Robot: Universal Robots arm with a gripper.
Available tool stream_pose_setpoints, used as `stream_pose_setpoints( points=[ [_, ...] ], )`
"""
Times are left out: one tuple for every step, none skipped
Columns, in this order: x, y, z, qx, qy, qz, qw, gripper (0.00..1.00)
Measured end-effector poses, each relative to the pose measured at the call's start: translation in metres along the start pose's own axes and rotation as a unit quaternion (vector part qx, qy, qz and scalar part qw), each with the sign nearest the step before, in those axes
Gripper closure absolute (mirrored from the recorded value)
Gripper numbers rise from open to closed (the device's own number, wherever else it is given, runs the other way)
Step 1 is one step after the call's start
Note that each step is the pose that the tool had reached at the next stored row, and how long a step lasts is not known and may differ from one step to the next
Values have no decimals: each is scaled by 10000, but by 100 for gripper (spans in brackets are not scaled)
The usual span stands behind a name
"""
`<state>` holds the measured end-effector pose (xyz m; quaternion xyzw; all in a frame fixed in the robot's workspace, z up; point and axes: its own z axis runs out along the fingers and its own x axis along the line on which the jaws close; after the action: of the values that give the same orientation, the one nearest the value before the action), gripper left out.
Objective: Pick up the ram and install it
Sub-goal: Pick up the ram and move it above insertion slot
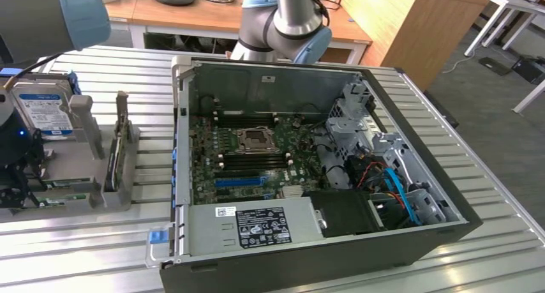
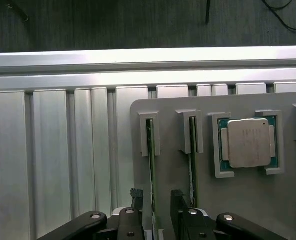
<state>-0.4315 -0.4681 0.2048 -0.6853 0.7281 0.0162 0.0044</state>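
Observation:
Two ram sticks stand on edge in slots of a grey holder plate (image 2: 247, 200). My gripper (image 2: 156, 202) is open, its two dark fingers (image 2: 136, 200) straddling the nearer ram stick (image 2: 150, 160) with a gap on each side. The second ram stick (image 2: 191, 160) stands just outside the other finger. In the exterior view the ram sticks (image 1: 60, 186) lie at the far left under my arm (image 1: 51, 15). The open computer case (image 1: 425, 235) holds the green motherboard (image 1: 255, 152) with dark memory slots beside the processor socket.
A processor chip (image 2: 246, 142) sits in a pocket of the holder beside the ram. A hard drive (image 1: 43, 111) stands upright in the grey fixture (image 1: 85, 146). The ribbed aluminium table (image 1: 102, 248) carries everything. Cables and a power supply (image 1: 255, 226) fill the case's near side.

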Motion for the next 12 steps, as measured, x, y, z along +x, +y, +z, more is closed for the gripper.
stream_pose_setpoints(
  points=[
    [0,-7,0,0,0,-4,10000,64],
    [-1,-13,-1,-1,1,-11,10000,64],
    [-1,-17,0,-1,1,-24,10000,64],
    [-1,-20,0,-1,0,-39,10000,64],
    [-1,-23,0,-2,1,-55,10000,64],
    [-1,-25,-1,-3,2,-75,10000,64],
    [-1,-27,-1,-3,2,-95,10000,64],
    [-2,-29,-1,-4,2,-117,9999,64],
    [-2,-31,-1,-4,3,-139,9999,64],
    [-2,-32,-1,-5,3,-158,9999,64],
    [-1,-32,-1,-6,4,-172,9999,64],
    [-1,-32,-1,-6,4,-173,9998,64]
  ],
)
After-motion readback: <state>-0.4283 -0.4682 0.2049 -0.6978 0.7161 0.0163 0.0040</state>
